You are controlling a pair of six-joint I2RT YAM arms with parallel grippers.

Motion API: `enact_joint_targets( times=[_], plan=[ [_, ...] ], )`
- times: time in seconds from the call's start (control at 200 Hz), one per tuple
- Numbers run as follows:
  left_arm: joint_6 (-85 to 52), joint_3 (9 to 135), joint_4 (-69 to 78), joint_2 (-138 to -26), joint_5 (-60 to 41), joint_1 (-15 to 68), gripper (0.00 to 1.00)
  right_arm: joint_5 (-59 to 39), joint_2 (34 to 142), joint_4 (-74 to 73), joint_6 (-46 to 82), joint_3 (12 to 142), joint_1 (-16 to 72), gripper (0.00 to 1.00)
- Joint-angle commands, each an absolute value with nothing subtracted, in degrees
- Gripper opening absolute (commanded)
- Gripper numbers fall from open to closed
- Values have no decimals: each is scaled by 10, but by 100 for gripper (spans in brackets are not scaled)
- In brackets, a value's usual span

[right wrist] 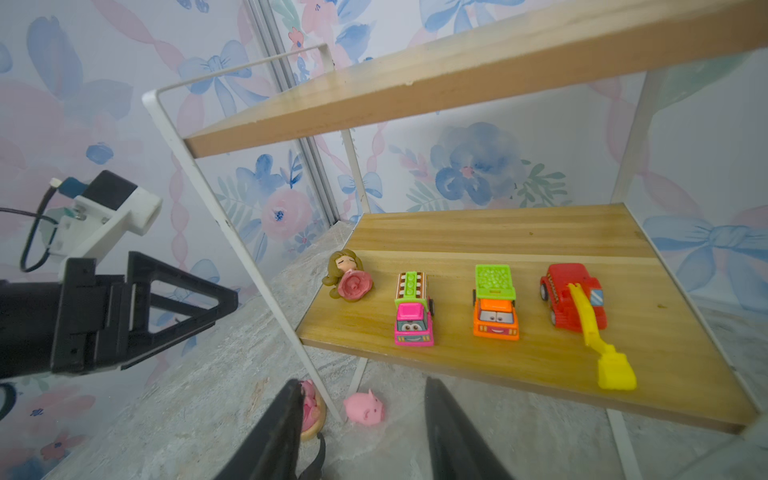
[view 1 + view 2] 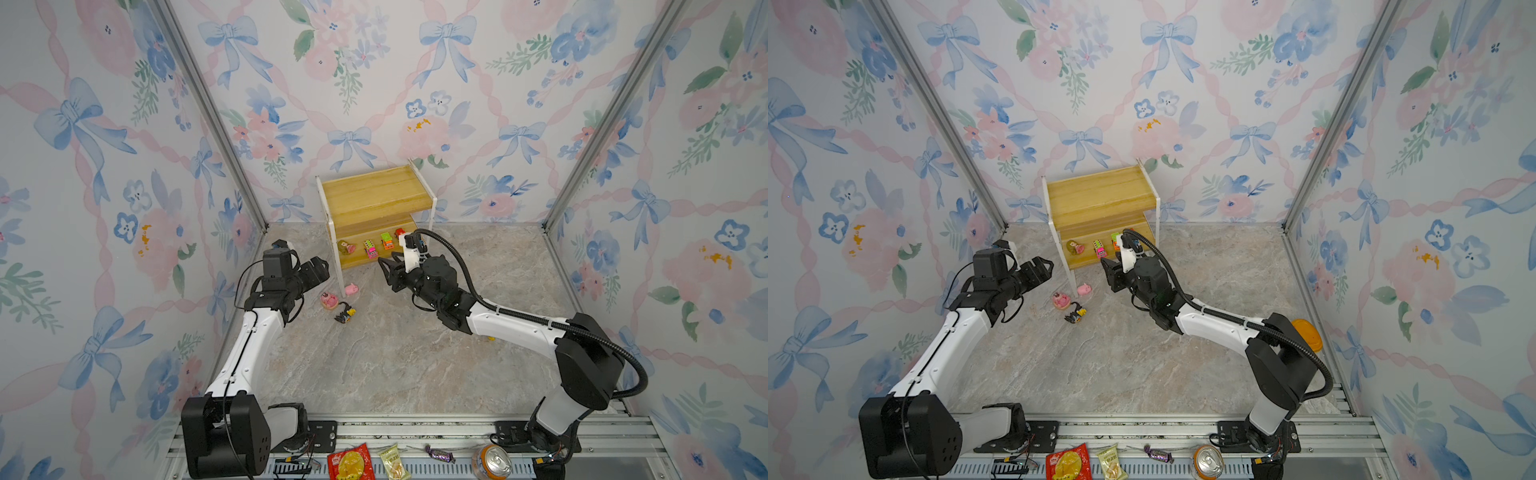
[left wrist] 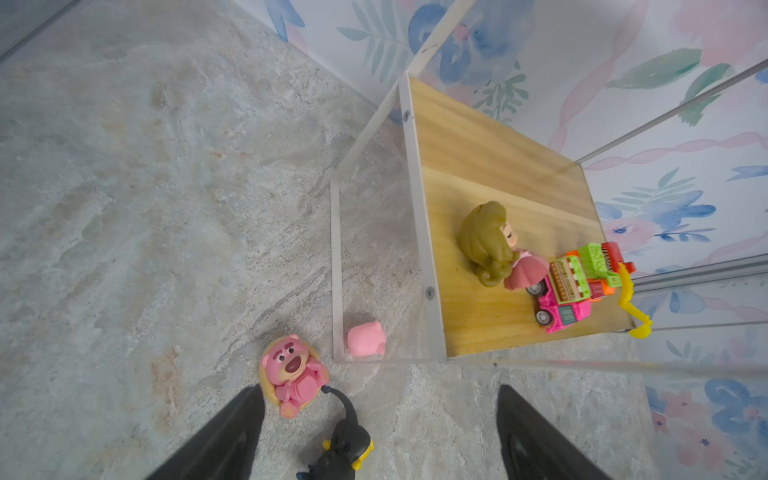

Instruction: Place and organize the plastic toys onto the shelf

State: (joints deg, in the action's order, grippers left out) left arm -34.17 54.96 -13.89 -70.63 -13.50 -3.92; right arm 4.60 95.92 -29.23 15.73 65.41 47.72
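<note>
The shelf stands at the back wall. Its lower board carries a pink-dress doll, a pink car, a green-orange car and a red car. On the floor by the shelf's front left leg lie a pink pig, a round pink figure and a black-yellow figure. My left gripper hovers open left of the shelf, with the black-yellow figure below it. My right gripper stands open before the lower board, with the cars beyond its fingertips.
On the front rail lie a red snack packet, a yellow packet, a wrapped candy and a drink can. Papered walls close in the floor on three sides. An orange object shows behind the right arm.
</note>
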Motion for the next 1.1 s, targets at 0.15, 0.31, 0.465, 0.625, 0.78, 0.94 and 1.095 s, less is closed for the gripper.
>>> enact_joint_targets(
  times=[0.15, 0.31, 0.465, 0.625, 0.78, 0.94, 1.095],
  plan=[
    [-382, 600, -96, -793, -354, -134, 67, -76, 959, -258, 174, 655, 467, 49],
    [-412, 625, -53, -840, -425, -149, 65, -100, 980, -246, 174, 675, 461, 49],
    [-434, 651, -24, -875, -456, -147, 63, -116, 1008, -249, 129, 688, 459, 48],
    [-452, 681, -7, -915, -474, -137, 61, -124, 1026, -258, 38, 702, 459, 47],
    [-464, 712, -7, -946, -476, -118, 59, -134, 1038, -237, -80, 732, 458, 47],
    [-480, 743, -7, -975, -476, -97, 56, -133, 1058, -203, -164, 773, 458, 48],
    [-493, 763, -7, -999, -472, -84, 55, -129, 1066, -214, -176, 783, 450, 48]
  ],
)
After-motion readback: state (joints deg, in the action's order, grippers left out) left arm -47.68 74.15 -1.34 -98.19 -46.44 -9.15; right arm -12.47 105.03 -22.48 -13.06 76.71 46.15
